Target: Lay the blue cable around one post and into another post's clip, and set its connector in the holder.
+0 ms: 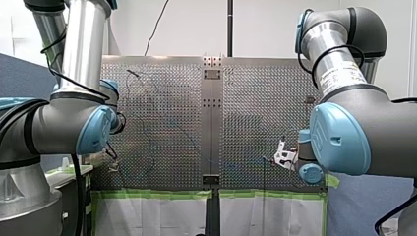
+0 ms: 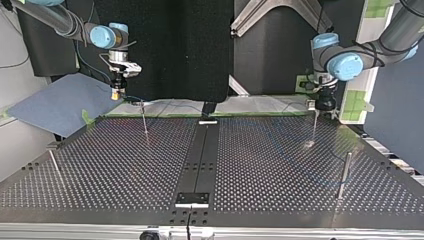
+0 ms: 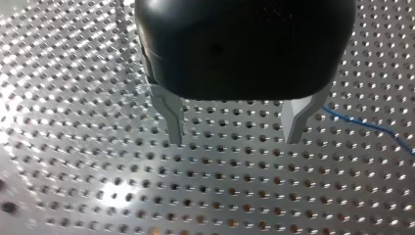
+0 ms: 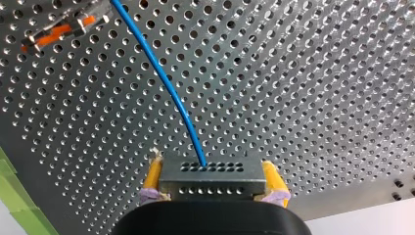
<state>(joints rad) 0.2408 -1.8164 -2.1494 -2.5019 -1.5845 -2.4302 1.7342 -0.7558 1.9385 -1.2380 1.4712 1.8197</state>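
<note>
In the right wrist view my right gripper [image 4: 211, 169] is shut on a grey perforated connector block [image 4: 211, 182], its yellow pads [image 4: 153, 177] pressed on both sides. The blue cable [image 4: 161, 78] rises from the block and curves away to an orange and clear clip [image 4: 61, 28] on the plate. At the top view's left the same gripper [image 2: 117, 95] hangs above the table's far edge, beside a thin post [image 2: 145, 124]. My left gripper [image 3: 235, 141] is open over bare perforated plate, its metal fingers [image 3: 173, 122] wide apart. A stretch of blue cable [image 3: 369, 127] lies beside it.
Thin upright posts stand on the perforated table [image 2: 110, 170] in the top view: one at the far right [image 2: 314, 127], one at the near right [image 2: 344, 175], one at the near left [image 2: 54, 165]. A black centre strip [image 2: 200, 160] ends in a small plate [image 2: 192, 199].
</note>
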